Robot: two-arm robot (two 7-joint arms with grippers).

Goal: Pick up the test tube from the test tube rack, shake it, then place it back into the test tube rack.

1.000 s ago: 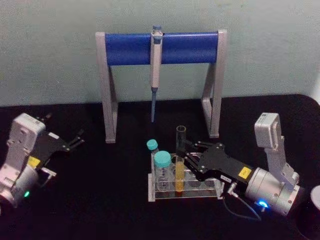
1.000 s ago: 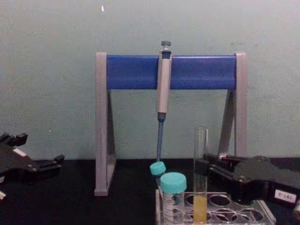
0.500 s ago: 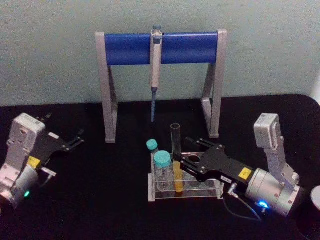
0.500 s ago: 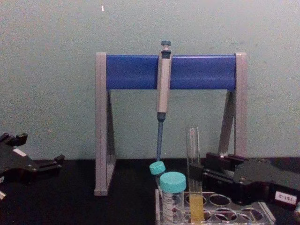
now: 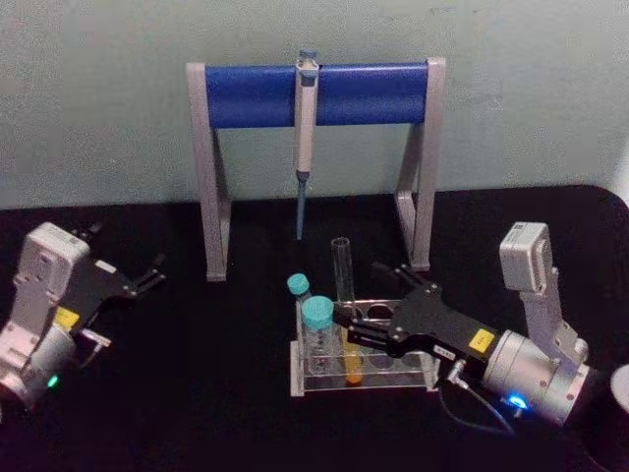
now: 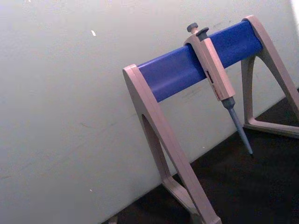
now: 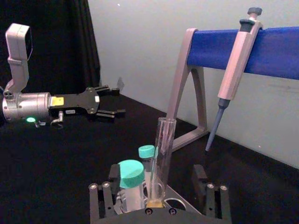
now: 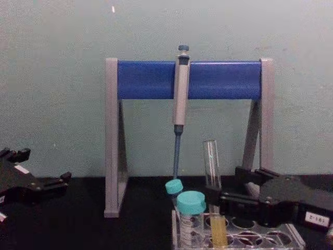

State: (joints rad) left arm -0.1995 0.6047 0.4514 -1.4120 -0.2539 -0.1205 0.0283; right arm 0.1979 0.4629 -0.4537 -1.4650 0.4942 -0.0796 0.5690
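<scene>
Near the lower middle of the frame, we see our right tool (image 5: pixel 346 328) spread around the test tube (image 5: pixel 344 295), standing in the test tube rack (image 5: pixel 364 377); our left tool (image 5: pixel 152 274) rests spread at the left edge.

From my chest view the test tube rack (image 8: pixel 291 237) is cut off along the bottom edge, and I cannot tell whether the right pincer (image 8: pixel 221 200) touches the test tube (image 8: pixel 212 172).

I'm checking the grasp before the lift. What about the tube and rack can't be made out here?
- Bottom of the test tube: in the chest view it is cut off by the lower edge; in the right wrist view it is hidden behind the right gripper.
- Which test tube rack hole holds it: in the head view this is hidden by the right gripper and a teal-capped tube.
</scene>
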